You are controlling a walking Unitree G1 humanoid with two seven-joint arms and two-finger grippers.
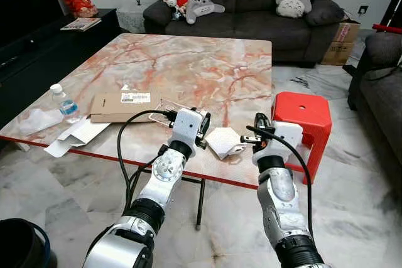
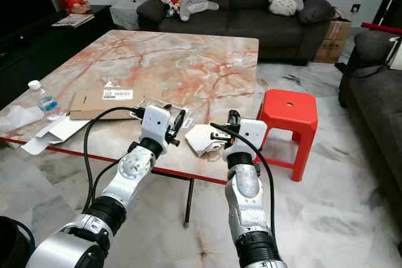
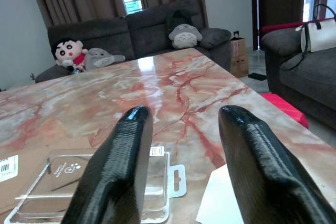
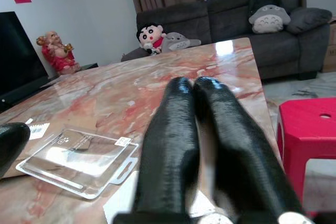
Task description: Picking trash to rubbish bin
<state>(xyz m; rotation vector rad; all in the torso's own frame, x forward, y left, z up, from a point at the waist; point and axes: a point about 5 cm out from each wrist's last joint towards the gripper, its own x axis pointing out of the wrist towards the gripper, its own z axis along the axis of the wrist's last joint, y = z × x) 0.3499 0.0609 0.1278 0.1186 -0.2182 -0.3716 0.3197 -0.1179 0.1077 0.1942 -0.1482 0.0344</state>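
A crumpled white paper (image 1: 223,142) lies near the front edge of the marble table (image 1: 207,61). My right gripper (image 4: 194,81) is shut, with its fingers right beside and just over that paper; I cannot tell whether it pinches any of it. My left gripper (image 3: 186,114) is open above the table, to the left of the paper. A clear plastic blister pack (image 3: 94,184) lies just ahead of it, beside a flat cardboard piece (image 1: 122,106). A black rubbish bin (image 1: 19,246) stands on the floor at the lower left.
A small water bottle (image 1: 65,103), white paper scraps (image 1: 75,135) and a clear wrapper (image 1: 36,120) lie at the table's left end. A red plastic stool (image 1: 303,116) stands right of the table. A dark sofa (image 1: 251,10) is behind, a black TV console (image 1: 38,54) on the left.
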